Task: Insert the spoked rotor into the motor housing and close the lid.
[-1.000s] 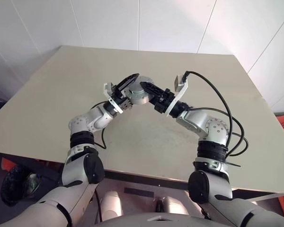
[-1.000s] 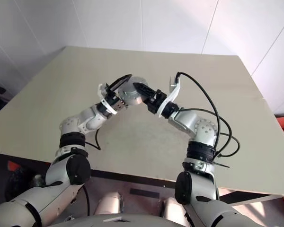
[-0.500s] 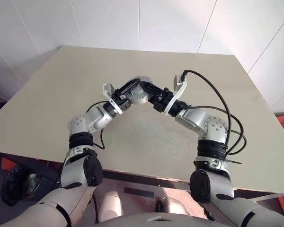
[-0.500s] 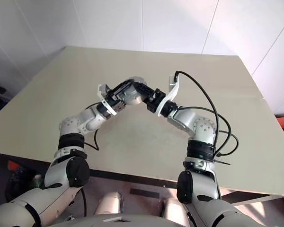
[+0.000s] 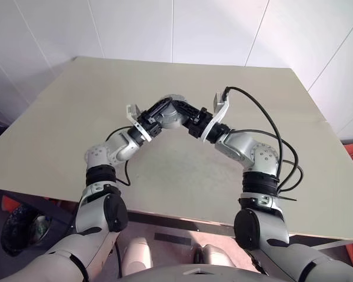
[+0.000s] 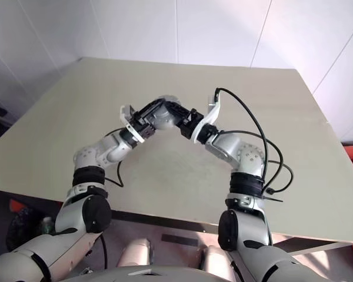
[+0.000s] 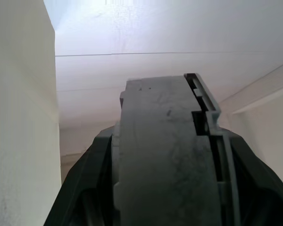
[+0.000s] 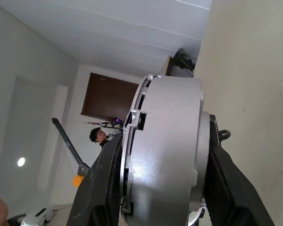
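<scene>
The motor housing [image 5: 174, 115], a round grey drum, hangs in mid-air over the middle of the table with both grippers on it. My left gripper [image 5: 163, 109] is shut on it from the left, and my right gripper [image 5: 186, 111] is shut on it from the right. Edge-on in the left wrist view, the drum [image 7: 160, 155] sits between dark fingers [image 7: 80, 193], with a thinner grey disc, seemingly the lid [image 7: 205, 108], seated on one face. The right wrist view shows the silvery rim [image 8: 167, 150] clamped between black fingers [image 8: 101, 188]. The spoked rotor is hidden.
The beige table [image 5: 182, 170] lies bare below the hands, its front edge near me and white walls behind. A black cable [image 5: 265, 117] loops from my right wrist. A person [image 8: 99, 136] stands far off in the room.
My left gripper, open a second ago with one finger raised over the drum, has shut on it. The right gripper has kept its hold, and both hands have stayed in place.
</scene>
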Available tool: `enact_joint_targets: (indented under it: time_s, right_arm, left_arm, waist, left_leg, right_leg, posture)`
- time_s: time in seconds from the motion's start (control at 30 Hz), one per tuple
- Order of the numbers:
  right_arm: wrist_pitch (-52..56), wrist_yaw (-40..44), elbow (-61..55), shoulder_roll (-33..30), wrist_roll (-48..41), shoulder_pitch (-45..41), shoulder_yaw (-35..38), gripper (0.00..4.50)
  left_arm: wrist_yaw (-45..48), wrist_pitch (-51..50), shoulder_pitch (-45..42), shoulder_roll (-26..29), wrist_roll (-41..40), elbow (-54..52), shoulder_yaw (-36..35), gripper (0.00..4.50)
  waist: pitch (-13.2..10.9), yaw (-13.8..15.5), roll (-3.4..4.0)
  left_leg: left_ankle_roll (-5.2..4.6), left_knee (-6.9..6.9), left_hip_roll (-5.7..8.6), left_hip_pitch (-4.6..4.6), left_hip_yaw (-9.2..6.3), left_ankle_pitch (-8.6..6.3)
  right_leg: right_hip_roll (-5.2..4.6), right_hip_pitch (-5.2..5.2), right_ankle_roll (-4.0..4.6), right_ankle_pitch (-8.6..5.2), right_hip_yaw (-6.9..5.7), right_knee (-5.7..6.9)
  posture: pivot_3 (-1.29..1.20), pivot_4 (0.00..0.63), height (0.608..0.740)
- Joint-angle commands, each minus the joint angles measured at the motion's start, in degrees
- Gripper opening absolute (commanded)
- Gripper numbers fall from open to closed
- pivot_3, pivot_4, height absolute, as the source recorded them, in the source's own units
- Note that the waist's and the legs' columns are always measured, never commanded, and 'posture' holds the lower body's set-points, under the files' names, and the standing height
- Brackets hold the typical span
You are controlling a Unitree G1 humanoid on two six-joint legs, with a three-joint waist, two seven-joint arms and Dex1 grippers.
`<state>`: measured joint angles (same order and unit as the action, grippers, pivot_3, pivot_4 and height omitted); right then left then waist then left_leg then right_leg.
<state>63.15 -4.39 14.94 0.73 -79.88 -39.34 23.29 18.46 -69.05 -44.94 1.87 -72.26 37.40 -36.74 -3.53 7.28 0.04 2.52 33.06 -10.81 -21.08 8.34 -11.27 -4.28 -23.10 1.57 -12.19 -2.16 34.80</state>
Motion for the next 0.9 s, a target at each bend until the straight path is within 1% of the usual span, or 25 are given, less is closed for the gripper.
enact_joint_targets:
  time_s: [0.03,0.9]
  right_arm:
    - [-6.44,-0.34,-0.29,-1.8,1.94,-1.44,2.92,2.3]
    - [-8.45,0.79,0.6,-2.69,4.02,-1.41,1.72,2.3]
  left_arm:
    - [1.47,-1.17,-0.31,0.97,-1.78,-1.84,-0.05,2.37]
    - [2.4,3.77,2.13,1.76,-0.36,-4.18,2.32,2.37]
  waist:
    - [0.0,0.02,0.0]
    - [0.0,0.0,0.0]
  left_leg:
    - [0.0,0.0,0.0,-0.01,0.0,0.0]
    - [0.0,0.04,0.0,-0.01,0.0,0.0]
  right_leg:
    - [0.0,0.0,0.0,0.0,0.0,0.0]
    - [0.0,0.0,-0.01,0.01,0.0,0.03]
  posture:
    - [0.0,0.0,0.74]
    - [0.0,0.0,0.74]
